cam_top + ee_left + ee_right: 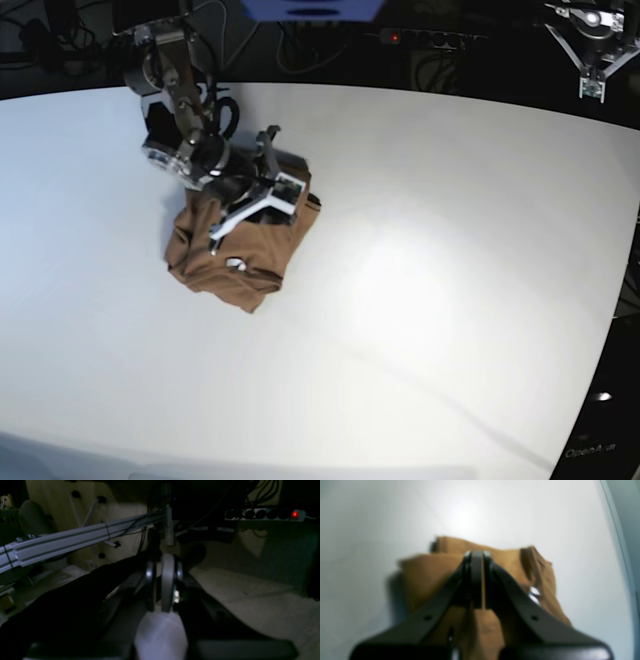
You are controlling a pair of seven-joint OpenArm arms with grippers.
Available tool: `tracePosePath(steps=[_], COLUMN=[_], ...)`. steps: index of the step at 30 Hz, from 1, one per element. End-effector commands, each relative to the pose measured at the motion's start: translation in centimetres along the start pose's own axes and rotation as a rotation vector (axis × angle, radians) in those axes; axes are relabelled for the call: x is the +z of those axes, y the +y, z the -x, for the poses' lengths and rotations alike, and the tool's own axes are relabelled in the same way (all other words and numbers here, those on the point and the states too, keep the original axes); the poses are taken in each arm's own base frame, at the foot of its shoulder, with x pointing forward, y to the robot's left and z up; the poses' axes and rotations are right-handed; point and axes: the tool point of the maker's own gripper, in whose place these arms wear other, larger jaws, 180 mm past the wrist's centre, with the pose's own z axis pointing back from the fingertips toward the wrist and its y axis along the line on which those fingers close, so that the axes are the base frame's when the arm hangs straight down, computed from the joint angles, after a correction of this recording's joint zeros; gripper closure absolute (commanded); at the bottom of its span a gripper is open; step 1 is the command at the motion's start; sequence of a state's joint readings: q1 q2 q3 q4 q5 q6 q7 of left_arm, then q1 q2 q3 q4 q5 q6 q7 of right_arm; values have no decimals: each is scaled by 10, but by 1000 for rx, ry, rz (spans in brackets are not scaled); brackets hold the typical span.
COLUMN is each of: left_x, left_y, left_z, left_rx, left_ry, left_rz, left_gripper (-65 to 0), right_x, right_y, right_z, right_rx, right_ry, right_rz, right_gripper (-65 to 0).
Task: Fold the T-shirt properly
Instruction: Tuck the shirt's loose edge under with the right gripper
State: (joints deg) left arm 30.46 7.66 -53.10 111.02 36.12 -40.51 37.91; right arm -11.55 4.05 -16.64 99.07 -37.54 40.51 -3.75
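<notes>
We see the right gripper [477, 580] pinched together over the bunched shirt [235, 255] on the table [450, 250]. Whether cloth is caught between its jaws, we cannot tell. The left gripper [163, 585], off the table, is closed on nothing.

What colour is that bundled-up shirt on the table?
Caramel brown, with a small white mark. The T-shirt shows best in the base view.

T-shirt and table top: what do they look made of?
T-shirt: soft woven or knit cloth, likely cotton, matte tan-brown; it bunches in limp folds and creases. Table top: smooth hard white sheet, maybe laminate or painted board; a soft glare patch suggests a slight sheen. The exact material stays open.
</notes>
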Motion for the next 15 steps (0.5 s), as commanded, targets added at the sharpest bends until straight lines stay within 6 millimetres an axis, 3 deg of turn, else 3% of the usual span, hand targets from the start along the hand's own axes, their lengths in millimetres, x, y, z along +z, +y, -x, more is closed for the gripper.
tracePosePath(steps=[1, 5, 10, 15], left_x=[3, 3, 5, 7], left_y=[9, 9, 7, 10], left_z=[0, 0, -5, -3], left_rx=[-5, -7, 9, 29], left_ry=[-5, -7, -76, -103], left_rz=[-29, -28, -27, -38], left_gripper=[-41, -41, -41, -41], right_x=[3, 2, -6, -4], right_y=[-5, 7, 27, 26], right_z=[-10, -4, 19, 29], right_rx=[-3, -36, -74, -84], right_ry=[-35, -22, 27, 48], right_rz=[23, 1, -58, -54], right_gripper=[-3, -3, -1, -1])
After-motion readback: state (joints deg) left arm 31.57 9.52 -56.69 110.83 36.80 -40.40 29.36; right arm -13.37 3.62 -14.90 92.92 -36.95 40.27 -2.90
